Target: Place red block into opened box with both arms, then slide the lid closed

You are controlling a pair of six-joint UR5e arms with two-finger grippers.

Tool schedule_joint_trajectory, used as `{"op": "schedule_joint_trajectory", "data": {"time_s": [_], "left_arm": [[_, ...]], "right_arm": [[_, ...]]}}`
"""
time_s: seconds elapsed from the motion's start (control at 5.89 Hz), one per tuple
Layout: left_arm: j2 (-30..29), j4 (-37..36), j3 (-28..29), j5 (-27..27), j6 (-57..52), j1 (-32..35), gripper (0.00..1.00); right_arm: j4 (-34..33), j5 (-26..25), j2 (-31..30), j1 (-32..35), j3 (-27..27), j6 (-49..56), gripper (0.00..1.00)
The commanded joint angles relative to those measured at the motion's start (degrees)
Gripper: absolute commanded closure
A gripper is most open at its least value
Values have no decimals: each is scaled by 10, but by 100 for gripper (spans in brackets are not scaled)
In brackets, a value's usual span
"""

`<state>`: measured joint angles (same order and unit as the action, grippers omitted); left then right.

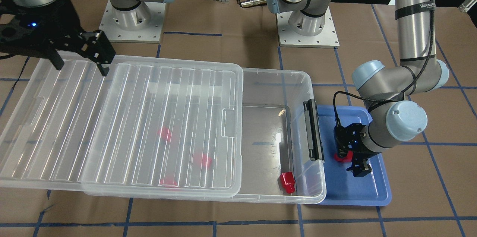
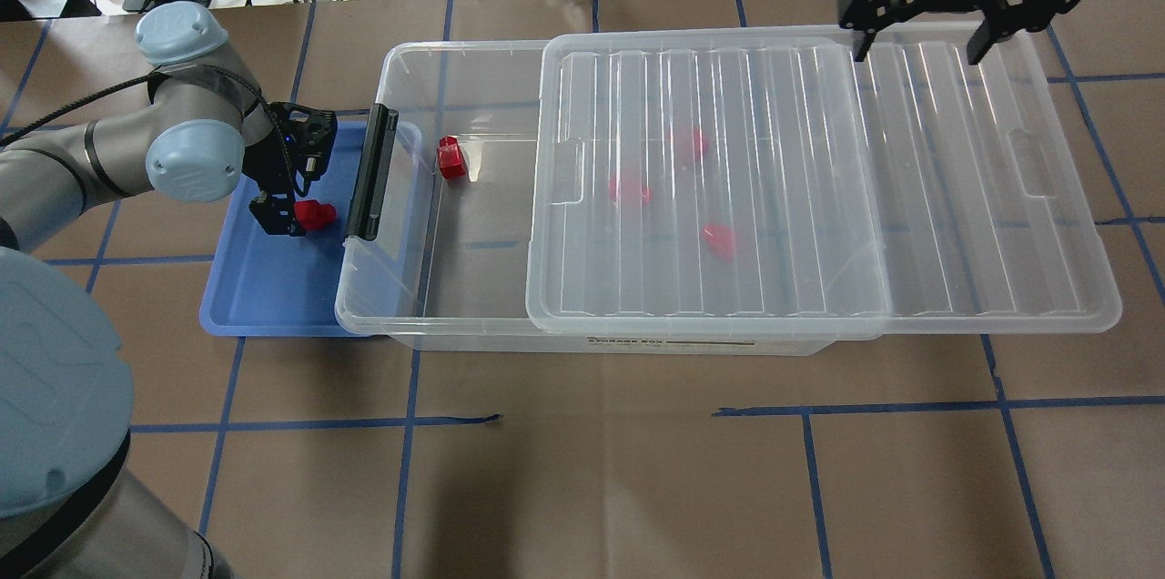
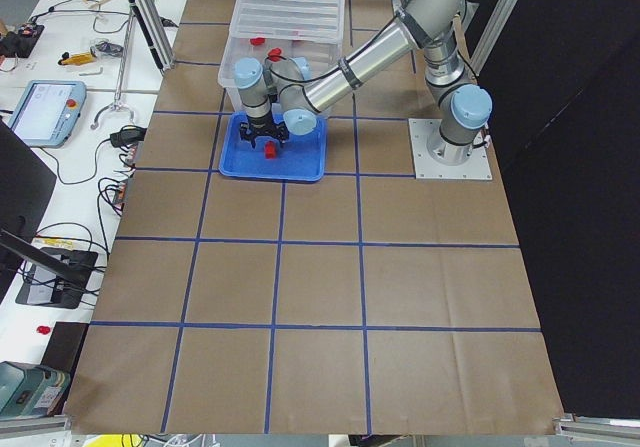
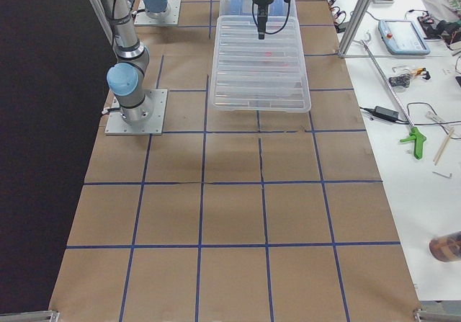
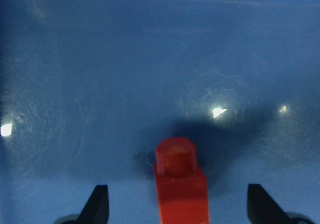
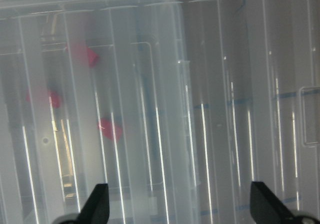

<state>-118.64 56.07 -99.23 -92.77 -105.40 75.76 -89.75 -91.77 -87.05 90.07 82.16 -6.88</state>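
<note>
A red block (image 5: pixel 180 184) lies stud-forward on the blue tray (image 2: pixel 273 288). My left gripper (image 2: pixel 293 195) is lowered over it and open, with a finger well clear on each side. The clear box (image 2: pixel 473 338) lies across the table. Its ribbed lid (image 2: pixel 819 197) is slid toward my right, so the latch end is uncovered. Another red block (image 2: pixel 450 157) rests in that uncovered end. Three more show blurred under the lid. My right gripper (image 2: pixel 919 51) hangs open above the lid's far edge, holding nothing.
The blue tray (image 1: pixel 357 192) sits against the box's black latch bar (image 1: pixel 313 129). Both arm bases (image 1: pixel 307 24) stand behind the box. Brown paper with blue tape lines covers the table. Cables and tools lie beyond its far edge.
</note>
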Motion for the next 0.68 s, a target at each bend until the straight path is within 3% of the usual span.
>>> {"op": "schedule_joint_trajectory", "data": {"time_s": [0.0,0.17,0.34,0.51], "left_arm": [[-6,-17,-11,0,-1,2,26],[-4,-18,-17,-1,-1,1,63],[-2,-21,-17,-1,-1,1,87],[12,-19,-13,-4,-1,3,90]], "right_arm": [[13,35,6,34,-5,-48,0],[13,27,7,34,-6,-46,0],[13,20,9,33,-6,-43,0],[13,10,9,28,-7,-43,0]]}}
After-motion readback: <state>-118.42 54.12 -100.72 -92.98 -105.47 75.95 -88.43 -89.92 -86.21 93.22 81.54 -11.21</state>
